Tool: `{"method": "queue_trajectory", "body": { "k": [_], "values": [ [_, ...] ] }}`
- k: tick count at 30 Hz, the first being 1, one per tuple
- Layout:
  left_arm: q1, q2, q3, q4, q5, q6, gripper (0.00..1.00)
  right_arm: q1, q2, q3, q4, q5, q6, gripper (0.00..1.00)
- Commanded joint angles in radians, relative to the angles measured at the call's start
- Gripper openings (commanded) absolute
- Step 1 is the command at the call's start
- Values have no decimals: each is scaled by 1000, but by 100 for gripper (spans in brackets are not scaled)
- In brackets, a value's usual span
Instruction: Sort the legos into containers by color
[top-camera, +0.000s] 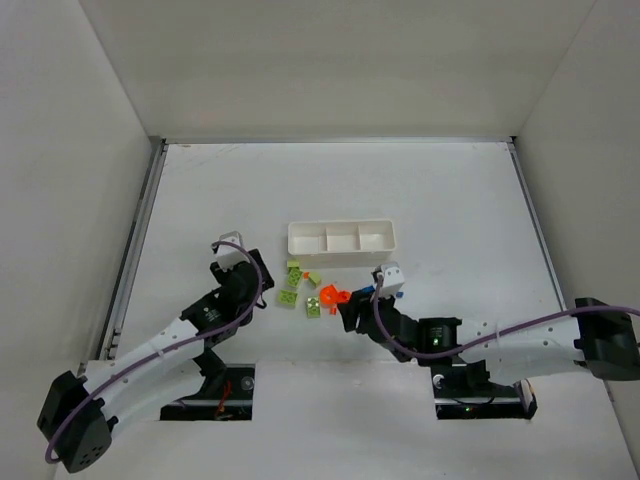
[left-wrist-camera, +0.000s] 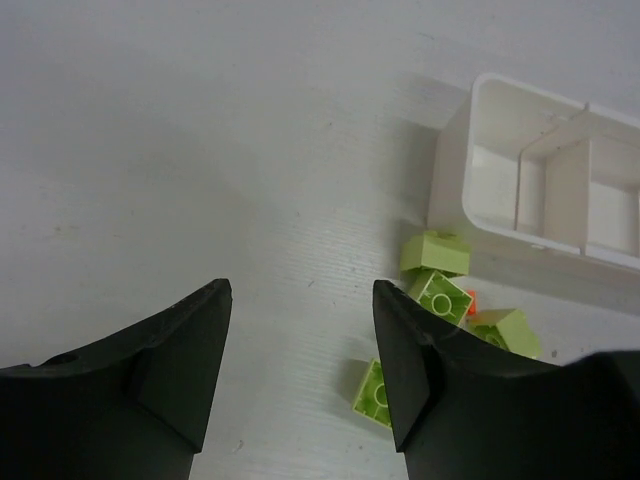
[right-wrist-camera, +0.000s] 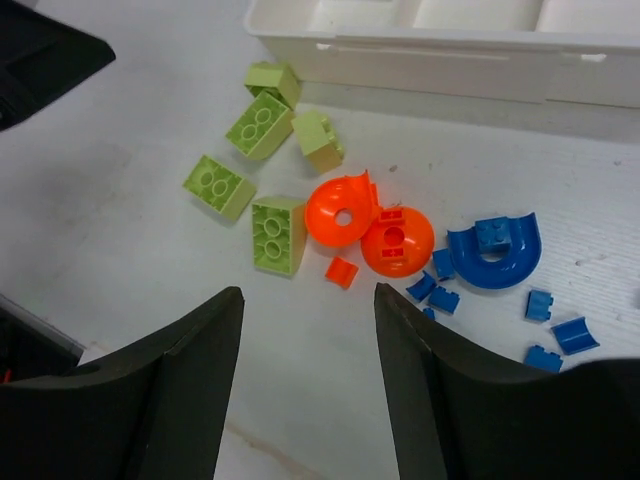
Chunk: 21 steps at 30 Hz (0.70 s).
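jaws spread on both the left gripper (left-wrist-camera: 300, 300) and right gripper (right-wrist-camera: 308, 300), each holding nothing. the legos (right-wrist-camera: 345, 212) lie loose on the table (top-camera: 450, 200) just near of the white tray (right-wrist-camera: 450, 68): lime green to the left, orange in the middle, blue to the right.

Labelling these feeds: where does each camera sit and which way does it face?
Top external: above and behind the robot, looking down on the table; both arms show.
Left wrist: on the left arm, facing past the left gripper to green bricks and tray.
Right wrist: on the right arm, looking past the right gripper at orange pieces and blue pieces.
Shared: both wrist views show green bricks and tray.
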Motion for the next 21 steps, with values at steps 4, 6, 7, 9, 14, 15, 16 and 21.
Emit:
{"method": "queue_trajectory", "body": {
  "k": [4,6,7,9,14,15,16,21],
  "values": [
    [-47,-66,-17,87,49,13,56,-102,5,55,-39,-119,52,27],
    [-60,-118,-38,114,59,28,49,-131,35,67,-56,-159,52,17],
    [-65,-123,-41,122,60,31,46,-136,44,72,-63,-164,50,17],
    [-86,-118,-47,148,54,48,31,-153,77,90,-79,-171,41,17],
    [-125,-48,-32,162,31,68,11,-123,203,159,-59,-198,10,27],
    [-136,-37,-27,156,11,68,11,-106,236,179,-56,-195,6,34],
    [-148,-31,-27,150,-6,68,12,-96,256,193,-54,-193,3,39],
    [-214,-22,-26,64,-101,42,27,-61,418,294,-51,-150,-13,65]
  ]
}}
